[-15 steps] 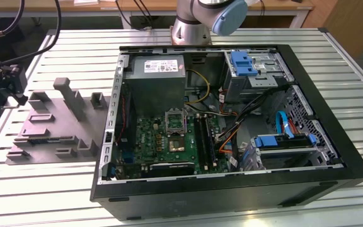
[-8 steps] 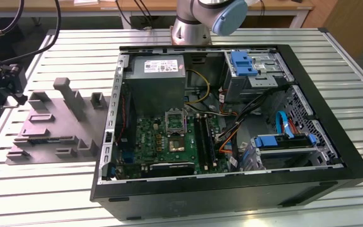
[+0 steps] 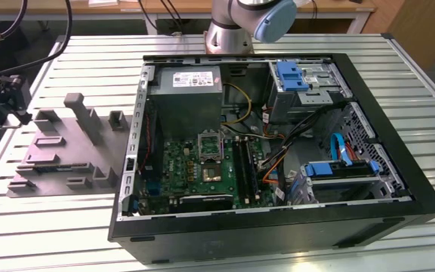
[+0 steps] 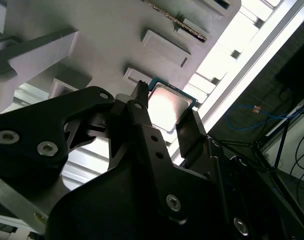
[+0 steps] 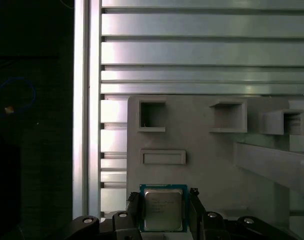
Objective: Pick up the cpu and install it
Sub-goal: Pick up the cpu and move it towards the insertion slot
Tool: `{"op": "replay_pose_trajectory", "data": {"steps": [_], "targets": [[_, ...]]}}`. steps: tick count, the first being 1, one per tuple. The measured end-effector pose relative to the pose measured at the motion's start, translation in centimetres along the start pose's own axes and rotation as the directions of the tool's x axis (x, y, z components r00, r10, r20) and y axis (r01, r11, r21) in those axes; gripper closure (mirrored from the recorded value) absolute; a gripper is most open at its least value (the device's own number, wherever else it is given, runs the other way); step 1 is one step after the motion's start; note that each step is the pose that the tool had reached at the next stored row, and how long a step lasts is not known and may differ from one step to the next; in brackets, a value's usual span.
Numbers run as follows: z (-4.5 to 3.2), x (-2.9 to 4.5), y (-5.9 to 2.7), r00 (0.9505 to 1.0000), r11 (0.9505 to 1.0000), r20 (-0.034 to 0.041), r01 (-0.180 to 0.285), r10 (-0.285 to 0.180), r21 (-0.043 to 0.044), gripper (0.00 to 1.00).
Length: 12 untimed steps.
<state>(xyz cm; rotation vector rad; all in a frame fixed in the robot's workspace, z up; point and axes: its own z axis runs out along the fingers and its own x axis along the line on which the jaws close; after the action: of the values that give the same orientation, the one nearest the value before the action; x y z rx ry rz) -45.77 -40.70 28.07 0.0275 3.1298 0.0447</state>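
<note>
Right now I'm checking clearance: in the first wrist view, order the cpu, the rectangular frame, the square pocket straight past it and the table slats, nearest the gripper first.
1. cpu, right at the gripper.
2. rectangular frame, on the grey fixture, just beyond the cpu.
3. square pocket, beyond the frame, near the fixture's edge.
4. table slats, past the fixture.

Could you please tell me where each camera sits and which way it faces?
Exterior view: off the arm, looking down on the slatted table, the computer case and the grey fixture; the arm's base shows.
First wrist view: at the wrist, looking past the gripper at the cpu and fixture.
Second wrist view: at the wrist, looking slantwise along the gripper at the cpu.
Shared: both wrist views show gripper and cpu; all three, the fixture.
</note>
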Motion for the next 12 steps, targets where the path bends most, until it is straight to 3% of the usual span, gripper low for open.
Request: {"op": "replay_pose_trajectory", "data": {"steps": [12], "targets": [[-0.94,-0.01,0.03,1.0000,1.0000,0.0001,0.000,0.000,-0.0001,0.53]]}}
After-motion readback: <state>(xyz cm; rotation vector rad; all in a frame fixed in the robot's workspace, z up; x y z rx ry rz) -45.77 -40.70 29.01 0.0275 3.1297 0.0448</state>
